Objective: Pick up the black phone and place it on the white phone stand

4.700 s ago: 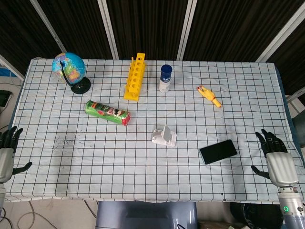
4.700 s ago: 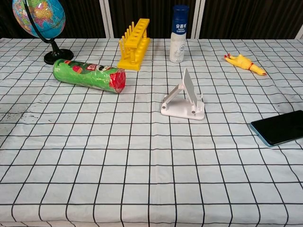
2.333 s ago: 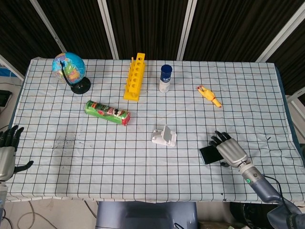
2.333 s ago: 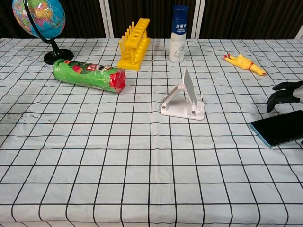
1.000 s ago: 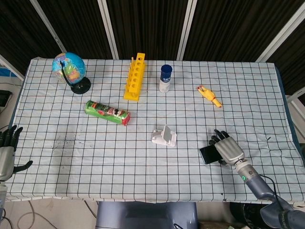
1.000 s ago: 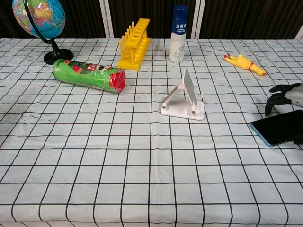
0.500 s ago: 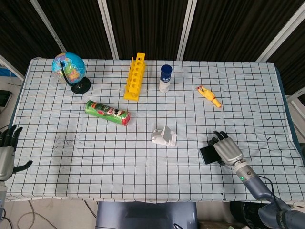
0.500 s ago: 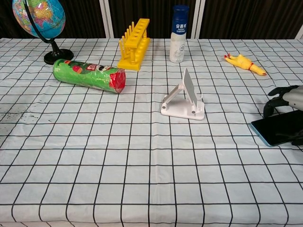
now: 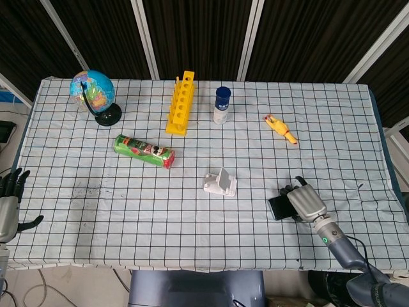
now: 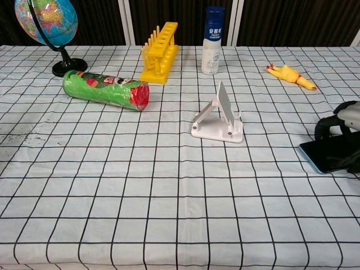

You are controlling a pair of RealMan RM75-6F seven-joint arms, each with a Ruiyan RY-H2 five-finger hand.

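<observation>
The black phone (image 9: 277, 207) (image 10: 329, 154) lies flat on the checked cloth at the right, still resting on the table. My right hand (image 9: 305, 202) (image 10: 344, 119) covers its right part, with the fingers curled down over the far edge and the thumb at the near edge, gripping it. The white phone stand (image 9: 220, 183) (image 10: 219, 120) sits left of the phone, near the table's middle, with nothing on it. My left hand (image 9: 9, 203) hangs off the table's left edge with its fingers apart, holding nothing.
A green can (image 9: 144, 150) lies on its side left of the stand. Along the back stand a globe (image 9: 93, 93), a yellow tube rack (image 9: 181, 102) and a blue-capped bottle (image 9: 222, 105). A yellow toy chicken (image 9: 280, 128) lies behind the phone.
My right hand came in from the table's right edge onto the phone, and its fingers have now curled down around the far edge. The phone has shifted slightly. The left hand has stayed put.
</observation>
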